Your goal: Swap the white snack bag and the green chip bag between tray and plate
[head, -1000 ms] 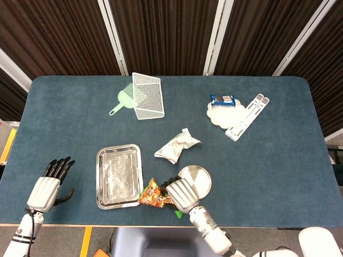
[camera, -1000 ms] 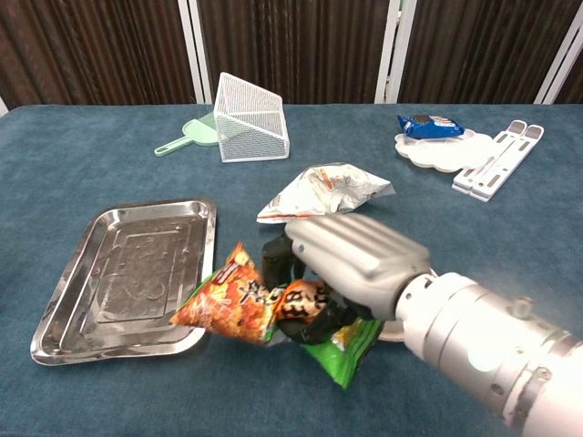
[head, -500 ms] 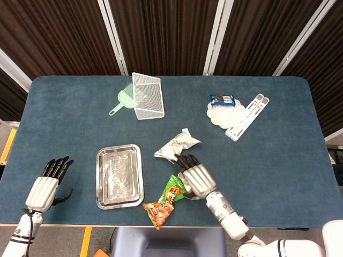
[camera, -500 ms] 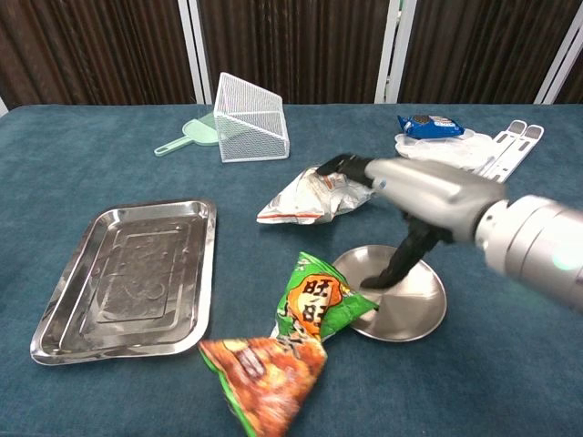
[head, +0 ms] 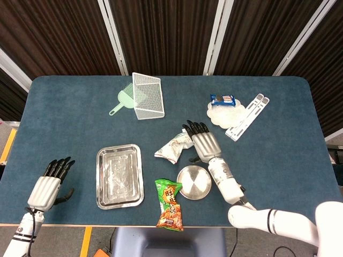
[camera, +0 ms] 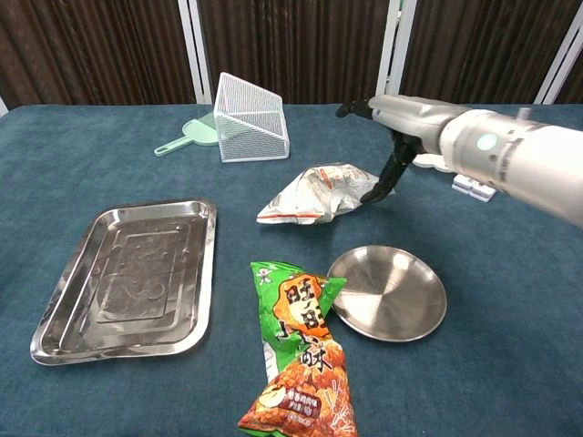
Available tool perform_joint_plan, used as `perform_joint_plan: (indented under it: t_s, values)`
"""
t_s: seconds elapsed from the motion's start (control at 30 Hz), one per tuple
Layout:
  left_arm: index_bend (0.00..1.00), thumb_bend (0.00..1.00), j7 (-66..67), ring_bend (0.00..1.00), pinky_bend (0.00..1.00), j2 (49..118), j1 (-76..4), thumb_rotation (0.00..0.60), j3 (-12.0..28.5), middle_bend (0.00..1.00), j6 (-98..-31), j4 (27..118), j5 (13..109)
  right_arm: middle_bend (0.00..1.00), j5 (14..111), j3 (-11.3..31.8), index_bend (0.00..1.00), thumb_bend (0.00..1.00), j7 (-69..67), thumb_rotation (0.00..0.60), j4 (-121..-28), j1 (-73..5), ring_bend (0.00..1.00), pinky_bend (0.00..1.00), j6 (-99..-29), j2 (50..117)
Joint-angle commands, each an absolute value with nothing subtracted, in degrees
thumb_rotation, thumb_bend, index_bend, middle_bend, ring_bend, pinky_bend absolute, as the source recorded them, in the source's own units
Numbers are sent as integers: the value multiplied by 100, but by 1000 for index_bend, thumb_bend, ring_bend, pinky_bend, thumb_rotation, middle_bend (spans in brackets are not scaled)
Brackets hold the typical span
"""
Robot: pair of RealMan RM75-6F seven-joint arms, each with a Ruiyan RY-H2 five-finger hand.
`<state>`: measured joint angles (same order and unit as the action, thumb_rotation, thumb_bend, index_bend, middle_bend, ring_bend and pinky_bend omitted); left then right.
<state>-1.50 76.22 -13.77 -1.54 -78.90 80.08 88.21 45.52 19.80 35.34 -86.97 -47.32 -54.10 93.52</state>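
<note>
Right hand (head: 204,143) hangs over the blue felt tabletop (head: 278,160), fingers (camera: 358,106) stretched out and apart, holding nothing; thumb tip points down at the right end of the crumpled white snack bag (camera: 321,194), whether touching cannot be told from either view. The white bag lies on the bare table, between the round shiny metal plate (camera: 392,296) and the white wire-mesh basket (camera: 249,119), in neither dish. Green chip bag with orange lower end (camera: 301,344) lies flat near the table's front edge, between the rectangular steel tray (camera: 127,273) and the plate; its upper right corner meets or overlaps the plate's left rim, the rest on the table. Tray holds nothing visible; plate's bowl likewise. Left hand (head: 49,185) shows only in the head view, low at the left table edge, dark fingers extended and slightly spread, nothing in them, well apart from the tray. Farther back: pale green plastic scoop (head: 122,100) just beside the basket; blue snack packet (head: 222,99) resting on a white scalloped dish (head: 225,114); white folding stand (head: 247,116) beside that dish.
</note>
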Motion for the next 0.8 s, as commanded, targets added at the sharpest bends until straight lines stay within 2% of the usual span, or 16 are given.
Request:
perform_joint_plan:
  t_s: [0.03, 0.17, 0.23, 0.27, 0.3, 0.33, 0.37, 0.4, 0.47, 0.53, 0.67, 0.8]
  values:
    - [0, 358, -156, 0, 0, 7622, -1380, 600, -116, 0, -7847, 7980, 8767, 0, 3512, 2181, 0, 175, 4240, 600, -7663, -5628, 0, 0, -4983, 10073]
    - [0, 358, -176, 0, 0, 7632, -1394, 600, -82, 0, -7764, 7916, 8701, 0, 3192, 2166, 9, 175, 4388, 600, -6889, -6063, 0, 0, -4841, 10562]
    - [0, 358, -173, 0, 0, 7636, -1401, 600, -70, 0, -7723, 7877, 8674, 61, 3310, 2166, 134, 176, 4261, 600, -6525, -6185, 8, 52, -4861, 10806]
    - [0, 359, -170, 0, 0, 7639, -1398, 600, -61, 0, -7717, 7865, 8659, 135, 3429, 2157, 233, 183, 4172, 600, -6384, -6209, 56, 138, -4917, 10904]
    - [0, 359, -169, 0, 0, 7640, -1395, 600, -52, 0, -7713, 7859, 8645, 261, 3545, 2144, 360, 201, 4083, 600, -6248, -6223, 167, 293, -4984, 10999]
    - [0, 359, -166, 0, 0, 7641, -1390, 600, -41, 0, -7712, 7853, 8629, 391, 3674, 2124, 483, 228, 3969, 600, -6098, -6234, 320, 460, -5021, 11094]
    - [0, 359, -159, 0, 0, 7643, -1386, 600, -33, 0, -7712, 7848, 8617, 481, 3772, 2106, 580, 254, 3892, 600, -5986, -6237, 448, 581, -5051, 11152]
    - [0, 359, -149, 0, 0, 7647, -1382, 600, -26, 0, -7711, 7841, 8606, 563, 3883, 2078, 679, 280, 3822, 600, -5870, -6239, 558, 685, -5090, 11206]
    - [0, 359, -129, 0, 0, 7653, -1379, 600, -18, 0, -7690, 7835, 8586, 664, 4149, 2012, 825, 317, 3612, 600, -5666, -6211, 675, 803, -5141, 11287]
    - [0, 358, -100, 0, 0, 7659, -1381, 600, -15, 0, -7666, 7838, 8574, 722, 4402, 1963, 897, 346, 3346, 600, -5604, -6139, 737, 851, -5173, 11288]
    - [0, 358, -55, 0, 0, 7664, -1373, 600, -23, 0, -7659, 7855, 8587, 734, 4859, 1832, 911, 361, 3011, 600, -5929, -5909, 766, 868, -5375, 11035]
    - [0, 359, 3, 0, 0, 7674, -1370, 600, -31, 0, -7653, 7879, 8607, 734, 5122, 1726, 911, 363, 2990, 600, -7142, -5551, 768, 868, -5673, 10320]
